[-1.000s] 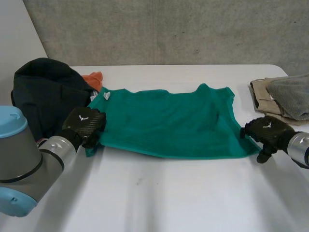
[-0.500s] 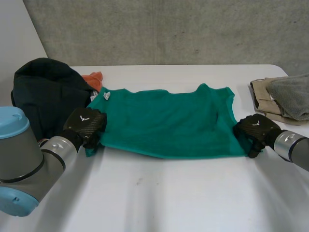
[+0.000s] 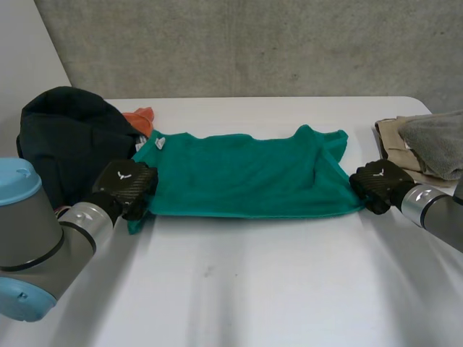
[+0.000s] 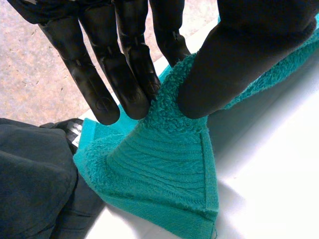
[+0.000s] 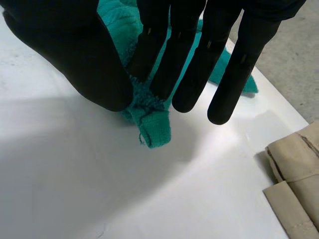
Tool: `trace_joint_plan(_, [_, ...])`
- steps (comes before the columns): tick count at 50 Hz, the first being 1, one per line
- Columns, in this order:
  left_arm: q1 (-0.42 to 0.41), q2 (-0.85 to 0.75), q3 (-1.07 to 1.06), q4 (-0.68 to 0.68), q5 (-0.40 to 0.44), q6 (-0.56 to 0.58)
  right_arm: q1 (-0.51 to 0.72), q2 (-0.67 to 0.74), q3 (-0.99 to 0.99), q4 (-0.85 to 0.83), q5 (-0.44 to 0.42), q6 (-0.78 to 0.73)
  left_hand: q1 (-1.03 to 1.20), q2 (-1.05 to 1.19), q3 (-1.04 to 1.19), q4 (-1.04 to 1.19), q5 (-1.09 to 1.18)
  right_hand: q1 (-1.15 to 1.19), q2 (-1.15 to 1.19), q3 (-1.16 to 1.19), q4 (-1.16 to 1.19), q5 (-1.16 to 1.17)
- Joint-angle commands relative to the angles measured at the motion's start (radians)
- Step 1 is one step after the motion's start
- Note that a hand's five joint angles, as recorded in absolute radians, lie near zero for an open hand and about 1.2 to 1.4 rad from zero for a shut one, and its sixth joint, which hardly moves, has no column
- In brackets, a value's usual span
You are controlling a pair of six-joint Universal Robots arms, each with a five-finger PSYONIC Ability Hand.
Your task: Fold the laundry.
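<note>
A teal green towel point(image 3: 246, 181) lies spread across the white table point(image 3: 239, 289). My left hand point(image 3: 127, 186) pinches its near left corner point(image 4: 169, 164) between straight fingers point(image 4: 124, 74) and thumb. At the near right corner, my right hand point(image 3: 376, 186) has closed on the cloth. There the thumb point(image 5: 75, 55) and fingers point(image 5: 169, 55) squeeze a small bunch of teal fabric point(image 5: 152, 124) just above the table. Both hands are at the towel's front edge.
A dark garment pile point(image 3: 69, 141) with an orange cloth point(image 3: 141, 117) behind it sits beside my left arm. Folded beige cloth point(image 3: 396, 148) and a grey towel point(image 3: 438, 141) lie stacked at the right edge, close to my right hand. Concrete floor lies beyond the table.
My right hand moved left to the towel's near right corner and closed on it. The towel's front right edge drew back and tightened. The left hand stayed put.
</note>
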Motion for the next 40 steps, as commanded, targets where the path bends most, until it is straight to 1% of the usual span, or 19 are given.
trace_joint_plan(1, [-0.001, 0.017, 0.001, -0.022, 0.0, -0.001, -0.002, -0.073, 0.009, 0.072, 0.003, 0.062, 0.247, 0.199, 0.205, 0.196, 0.21, 0.281, 0.219, 0.213, 0.206, 0.246])
trace_joint_plan(3, [-0.003, 0.026, -0.003, -0.048, 0.003, 0.004, -0.005, -0.11, 0.019, 0.126, 0.006, 0.056, 0.247, 0.199, 0.205, 0.196, 0.21, 0.281, 0.219, 0.213, 0.206, 0.246])
trace_joint_plan(7, [-0.004, 0.066, -0.016, -0.163, 0.005, 0.009, -0.029, -0.176, 0.048, 0.346, 0.029, -0.044, 0.247, 0.199, 0.205, 0.196, 0.21, 0.281, 0.219, 0.213, 0.206, 0.246])
trace_joint_plan(8, [-0.004, 0.086, -0.017, -0.216, 0.007, 0.022, -0.046, -0.202, 0.065, 0.459, 0.053, -0.117, 0.247, 0.199, 0.205, 0.196, 0.21, 0.281, 0.219, 0.213, 0.206, 0.246])
trace_joint_plan(11, [-0.001, 0.106, -0.017, -0.307, 0.016, 0.062, -0.077, -0.234, 0.087, 0.636, 0.116, -0.249, 0.247, 0.199, 0.205, 0.196, 0.21, 0.281, 0.219, 0.213, 0.206, 0.246])
trace_joint_plan(12, [0.0, 0.114, -0.016, -0.368, 0.023, 0.1, -0.09, -0.258, 0.101, 0.72, 0.142, -0.317, 0.247, 0.199, 0.205, 0.196, 0.21, 0.281, 0.219, 0.213, 0.206, 0.246])
trace_joint_plan(16, [0.0, 0.114, 0.0, -0.5, 0.04, 0.203, -0.089, -0.283, 0.111, 0.715, 0.142, -0.307, 0.247, 0.199, 0.205, 0.196, 0.21, 0.281, 0.219, 0.213, 0.206, 0.246])
trace_joint_plan(20, [-0.007, 0.082, 0.041, -0.559, 0.04, 0.268, -0.083, -0.259, 0.11, 0.717, 0.141, -0.291, 0.247, 0.199, 0.205, 0.196, 0.21, 0.281, 0.219, 0.213, 0.206, 0.246])
trace_joint_plan(25, [-0.016, -0.007, 0.144, -0.524, 0.016, 0.274, -0.04, -0.196, 0.046, 0.686, 0.148, -0.25, 0.247, 0.199, 0.205, 0.196, 0.21, 0.281, 0.219, 0.213, 0.206, 0.246])
trace_joint_plan(28, [-0.018, -0.076, 0.219, -0.465, -0.003, 0.269, -0.014, -0.168, -0.002, 0.615, 0.15, -0.137, 0.247, 0.199, 0.205, 0.196, 0.21, 0.281, 0.219, 0.213, 0.206, 0.246])
trace_joint_plan(32, [-0.026, -0.156, 0.296, -0.392, -0.024, 0.259, 0.008, -0.148, -0.02, 0.514, 0.15, -0.035, 0.247, 0.199, 0.205, 0.196, 0.21, 0.281, 0.219, 0.213, 0.206, 0.246])
trace_joint_plan(33, [-0.027, -0.168, 0.309, -0.375, -0.029, 0.256, 0.012, -0.147, -0.021, 0.496, 0.15, -0.024, 0.189, 0.141, 0.147, 0.139, 0.152, 0.281, 0.219, 0.213, 0.206, 0.246])
trace_joint_plan(34, [-0.027, -0.182, 0.32, -0.356, -0.032, 0.253, 0.017, -0.145, -0.019, 0.48, 0.151, -0.018, 0.064, 0.016, 0.021, 0.013, 0.026, 0.281, 0.219, 0.213, 0.206, 0.246])
trace_joint_plan(35, [-0.029, -0.199, 0.338, -0.327, -0.045, 0.245, 0.028, -0.141, -0.017, 0.454, 0.154, -0.003, -0.182, -0.23, -0.224, -0.232, -0.219, 0.281, 0.219, 0.213, 0.206, 0.246])
trace_joint_plan(36, [-0.029, -0.202, 0.345, -0.315, -0.055, 0.242, 0.032, -0.139, -0.016, 0.444, 0.157, 0.003, -0.315, -0.363, -0.357, -0.366, -0.352, 0.281, 0.219, 0.213, 0.206, 0.246])
trace_joint_plan(37, [-0.032, -0.198, 0.348, -0.307, -0.076, 0.234, 0.041, -0.139, -0.008, 0.422, 0.159, 0.017, -0.604, -0.652, -0.647, -0.655, -0.641, 0.281, 0.219, 0.213, 0.206, 0.246])
trace_joint_plan(38, [-0.033, -0.191, 0.346, -0.307, -0.087, 0.23, 0.046, -0.139, -0.002, 0.414, 0.162, 0.026, -0.729, -0.777, -0.772, -0.78, -0.766, 0.281, 0.219, 0.213, 0.206, 0.246])
trace_joint_plan(39, [-0.038, -0.182, 0.34, -0.31, -0.098, 0.226, 0.049, -0.139, 0.002, 0.405, 0.164, 0.031, -0.794, -0.842, -0.837, -0.845, -0.832, 0.281, 0.219, 0.213, 0.206, 0.246])
trace_joint_plan(40, [-0.046, -0.155, 0.319, -0.316, -0.119, 0.214, 0.055, -0.141, 0.015, 0.39, 0.165, 0.043, -0.798, -0.846, -0.84, -0.848, -0.835, 0.281, 0.219, 0.213, 0.206, 0.246])
